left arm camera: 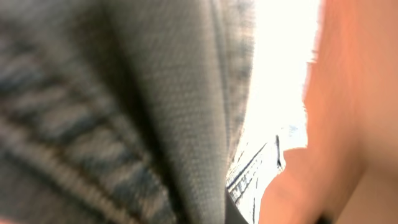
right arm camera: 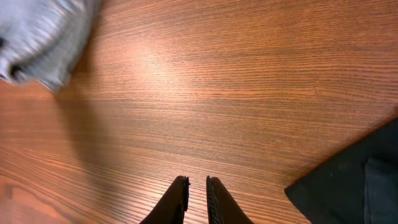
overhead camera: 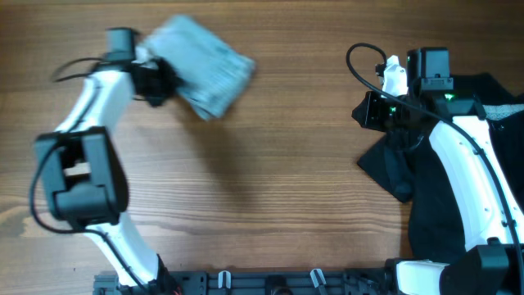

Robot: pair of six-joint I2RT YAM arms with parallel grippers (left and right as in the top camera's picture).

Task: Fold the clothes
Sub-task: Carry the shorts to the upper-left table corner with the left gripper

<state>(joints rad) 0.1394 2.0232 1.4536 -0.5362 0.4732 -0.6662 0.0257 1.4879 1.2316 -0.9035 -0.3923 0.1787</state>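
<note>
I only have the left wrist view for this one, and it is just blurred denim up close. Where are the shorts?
Observer: The denim shorts are bunched in the left gripper at the far left of the table.
Operator: And the right side?
Observer: The right gripper hangs over bare wood, fingers close together, gripping nothing.
Operator: Any other clothing?
Observer: A black garment lies at the table's right edge.

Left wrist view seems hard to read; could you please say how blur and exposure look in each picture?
Left wrist: denim shorts fill the lens out of focus, with a blown-out white strip right of centre. Overhead: they are motion-blurred, the rest sharp. Right wrist: mostly sharp, glare on the table.
</note>
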